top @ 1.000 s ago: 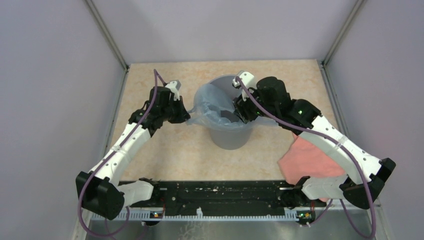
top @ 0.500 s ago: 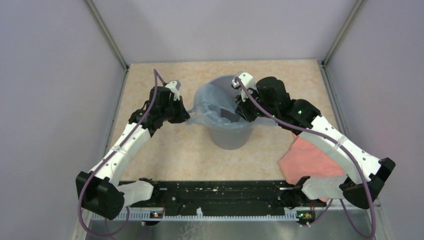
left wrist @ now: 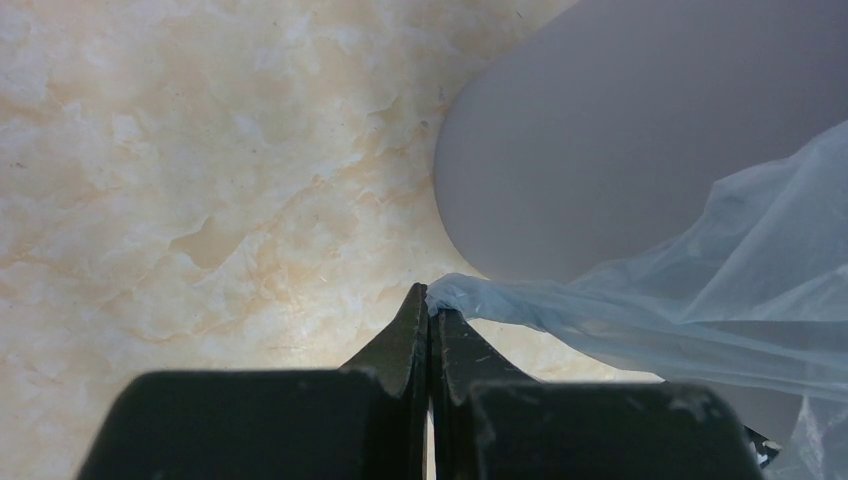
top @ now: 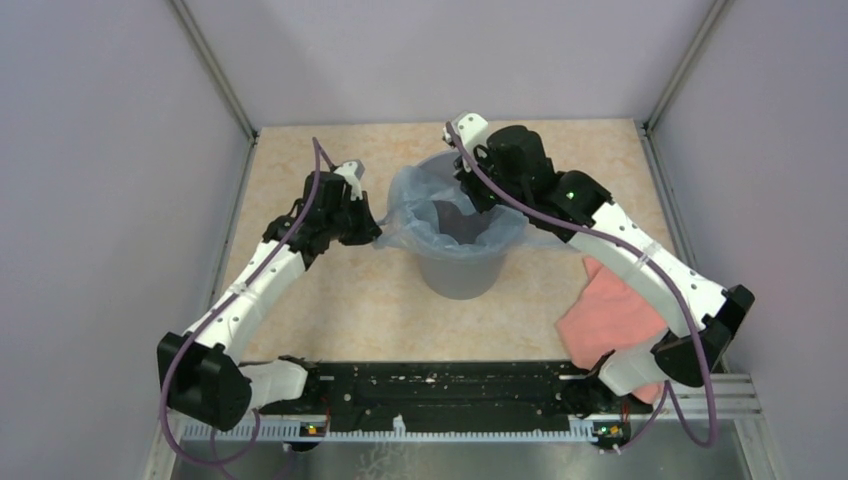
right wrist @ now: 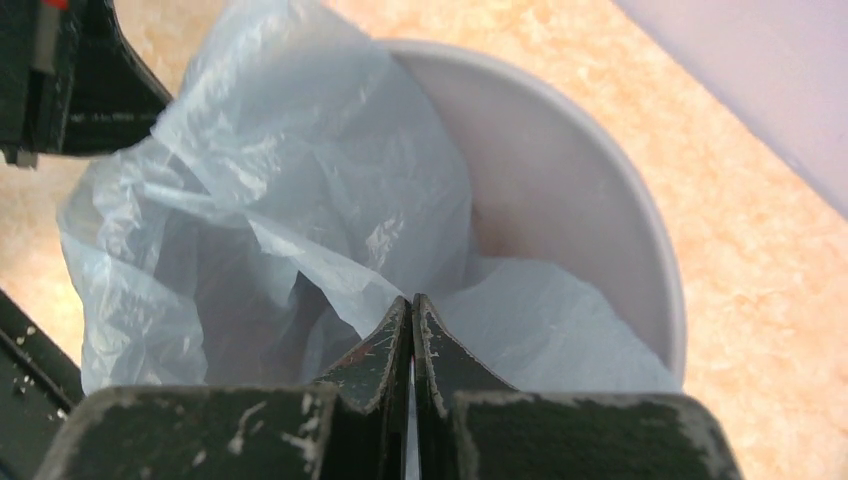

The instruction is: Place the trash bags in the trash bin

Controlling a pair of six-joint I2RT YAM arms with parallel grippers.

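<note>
The trash bin (top: 462, 272) stood mid-frame on the table (top: 340, 305), with the trash bag (top: 405, 222) inside it and spilling over its left rim. The left gripper (top: 373, 233) sat just left of the bin, touching the bag's overhanging edge. The right gripper (top: 478, 203) reached in over the bin's upper right rim, against the bag inside. A cloth (top: 610, 310) lay lower right, apart from the bin.

A thin, translucent pale blue plastic bag (top: 408, 212), crinkled and open, lines the mouth of a plain grey round plastic bin (top: 460, 275). Its film drapes over the left and near rim, one corner stretched taut leftward outside. The slightly tapered bin stands upright, lidless.
</note>
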